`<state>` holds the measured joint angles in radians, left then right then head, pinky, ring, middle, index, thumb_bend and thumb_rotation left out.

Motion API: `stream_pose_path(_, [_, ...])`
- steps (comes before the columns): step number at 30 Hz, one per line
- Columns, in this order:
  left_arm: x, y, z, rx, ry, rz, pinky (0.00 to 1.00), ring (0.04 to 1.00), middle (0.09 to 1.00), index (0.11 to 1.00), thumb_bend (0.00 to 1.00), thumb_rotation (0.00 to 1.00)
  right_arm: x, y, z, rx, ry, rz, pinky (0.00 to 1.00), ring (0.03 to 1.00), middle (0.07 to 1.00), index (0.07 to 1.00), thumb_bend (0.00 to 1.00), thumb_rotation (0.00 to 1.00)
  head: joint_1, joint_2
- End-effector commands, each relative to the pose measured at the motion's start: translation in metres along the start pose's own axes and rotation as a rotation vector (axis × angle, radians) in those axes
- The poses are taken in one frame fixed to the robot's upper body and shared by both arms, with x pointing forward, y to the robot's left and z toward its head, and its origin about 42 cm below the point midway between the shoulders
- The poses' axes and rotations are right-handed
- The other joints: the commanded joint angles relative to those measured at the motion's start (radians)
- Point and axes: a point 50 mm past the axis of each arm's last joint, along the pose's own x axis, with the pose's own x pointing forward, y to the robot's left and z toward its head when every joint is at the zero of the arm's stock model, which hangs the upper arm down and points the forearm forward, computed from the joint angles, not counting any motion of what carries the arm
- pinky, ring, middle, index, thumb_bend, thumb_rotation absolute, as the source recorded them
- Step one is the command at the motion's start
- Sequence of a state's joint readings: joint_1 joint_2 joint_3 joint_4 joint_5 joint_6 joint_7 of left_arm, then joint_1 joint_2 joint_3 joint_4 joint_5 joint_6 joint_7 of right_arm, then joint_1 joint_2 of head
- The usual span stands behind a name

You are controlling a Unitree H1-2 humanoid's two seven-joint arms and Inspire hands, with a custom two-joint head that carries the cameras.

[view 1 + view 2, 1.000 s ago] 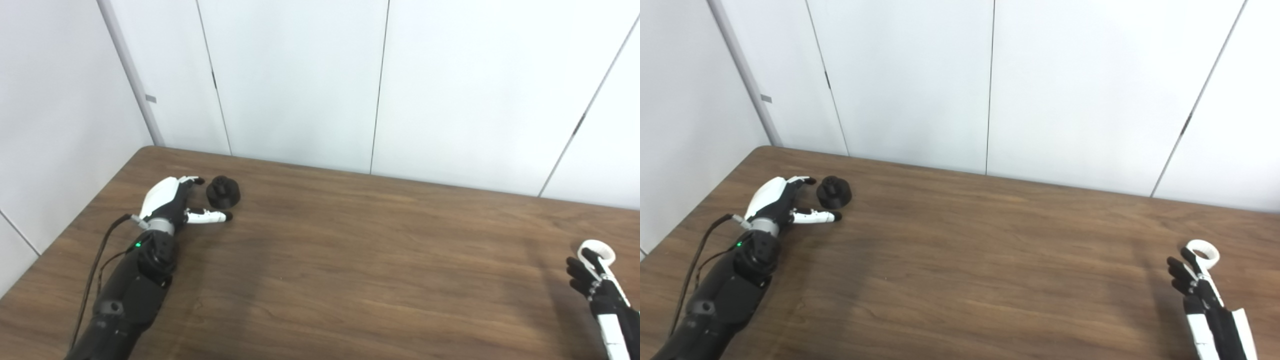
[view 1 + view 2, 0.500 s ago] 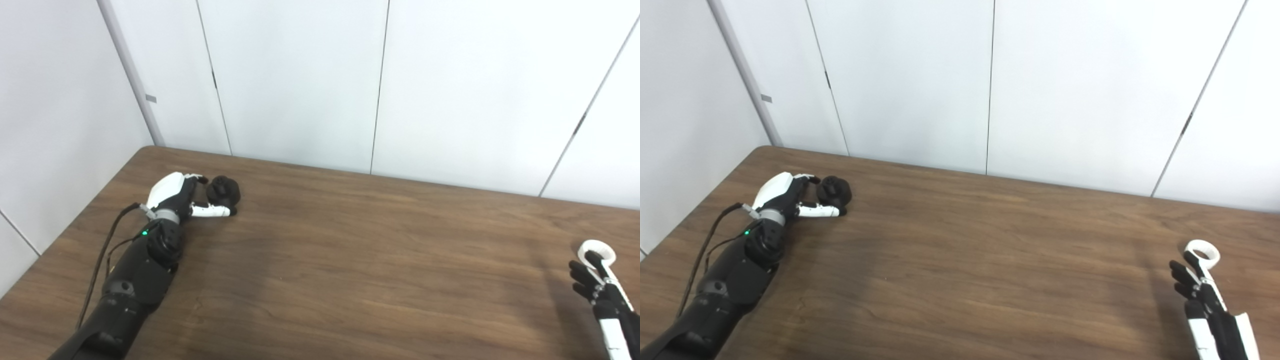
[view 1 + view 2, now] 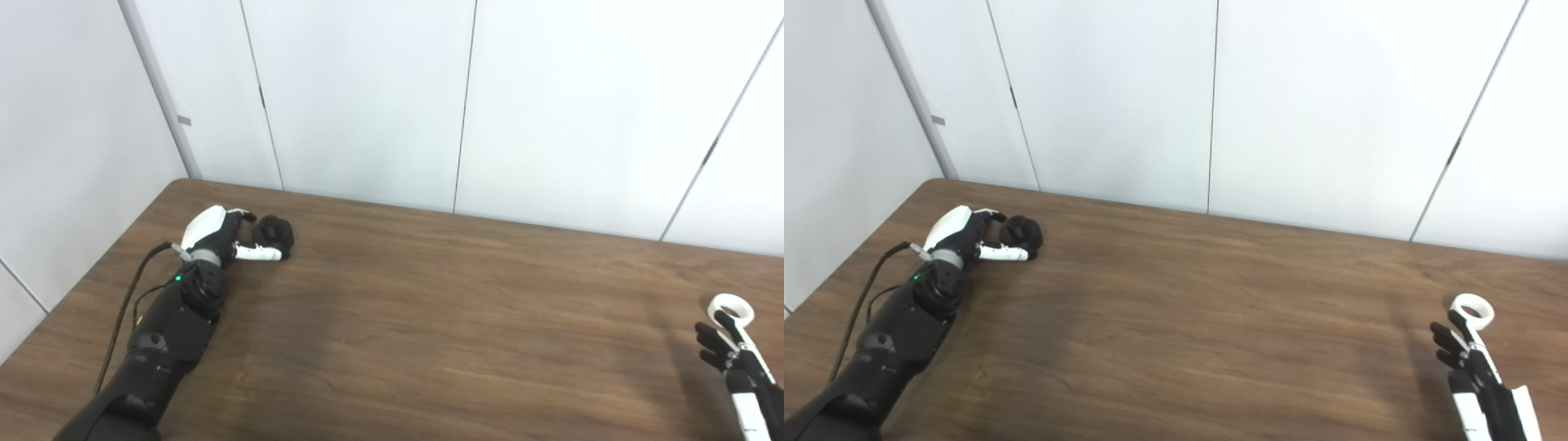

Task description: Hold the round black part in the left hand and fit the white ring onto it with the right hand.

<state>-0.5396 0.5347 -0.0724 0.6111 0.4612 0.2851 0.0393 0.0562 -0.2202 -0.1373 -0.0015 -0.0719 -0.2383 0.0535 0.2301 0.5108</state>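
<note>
The round black part (image 3: 274, 231) rests on the table's far left. My left hand (image 3: 222, 236) wraps it: the thumb lies along its near side and the curled fingers (image 3: 245, 215) press its far left side, hiding part of it. The white ring (image 3: 730, 305) lies flat near the right edge of the table. My right hand (image 3: 726, 352) is just behind the ring on the near side, open with fingers spread, and one fingertip reaches the ring's near rim. In the right eye view the ring (image 3: 1474, 307) and the right hand (image 3: 1464, 354) stand the same way.
The brown wooden table (image 3: 429, 318) runs up to white wall panels at the back and left. A black cable (image 3: 125, 306) trails along my left forearm.
My left hand has slid forward to the black part and closed its thumb and fingers around it. My right hand has sunk slightly towards the bottom edge; the ring has not moved.
</note>
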Motion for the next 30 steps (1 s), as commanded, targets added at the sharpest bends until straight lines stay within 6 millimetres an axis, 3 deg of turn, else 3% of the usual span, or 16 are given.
stream_pose_path(1, [0.0083,0.0256,0.0226,-0.019,-0.066,0.073,1.0,1.0,0.936,0.809,0.96,0.32,-0.0478,0.0166,-0.0363,0.034,0.18,0.012,0.86,0.879,0.871,0.932,0.66,1.0,0.0,0.001])
stream_pose_path(13, [0.0078,0.0221,0.0228,-0.029,-0.081,0.059,1.0,0.977,0.9,0.723,0.92,0.3,-0.0494,0.0169,-0.0352,0.027,0.175,0.011,0.86,0.876,0.869,0.929,0.67,1.0,-0.004,0.007])
stream_pose_path(30, [0.0089,0.0213,0.0243,-0.055,-0.081,0.065,1.0,0.98,0.905,0.732,0.91,0.26,-0.049,0.0186,-0.034,0.014,0.171,0.012,0.86,0.875,0.866,0.928,0.66,1.0,-0.01,0.009])
